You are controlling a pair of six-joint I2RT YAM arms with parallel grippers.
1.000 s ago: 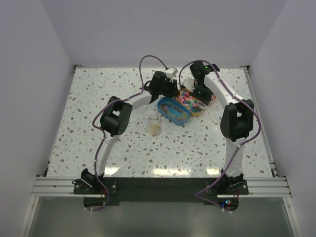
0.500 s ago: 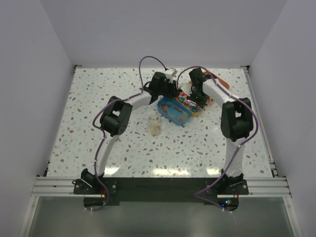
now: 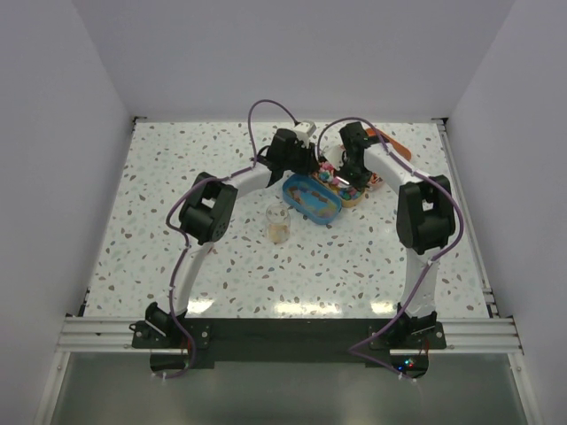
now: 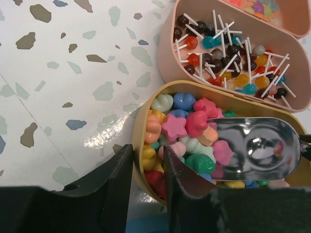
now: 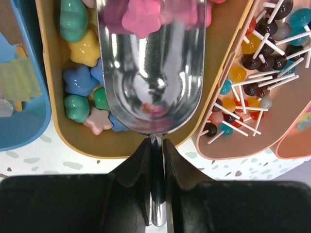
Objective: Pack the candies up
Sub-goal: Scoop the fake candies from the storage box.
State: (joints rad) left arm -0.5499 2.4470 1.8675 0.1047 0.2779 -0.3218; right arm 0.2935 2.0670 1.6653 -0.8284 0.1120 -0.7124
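Observation:
The candies (image 4: 175,127) are star- and shell-shaped sweets in mixed colours, filling a yellow oval tin (image 4: 194,87). My left gripper (image 4: 147,149) is shut on that tin's near rim, one finger outside and one inside. My right gripper (image 5: 155,143) is shut on the handle of a silver scoop (image 5: 150,73). The scoop's bowl lies in the yellow tin (image 5: 73,141) among the candies (image 5: 77,80), with a few pink ones at its front lip. In the top view both grippers, left (image 3: 299,164) and right (image 3: 350,173), meet over the tins at the back.
A pink tin (image 4: 167,53) of lollipops lies beside the yellow one. A blue tin (image 3: 310,197) holding pale wrapped sweets lies on the other side (image 5: 29,121). A small clear jar (image 3: 278,223) stands in front of the blue tin.
My right gripper has moved left and down over the yellow tin, putting the scoop in among the candies. The left gripper has stayed on the tin's rim.

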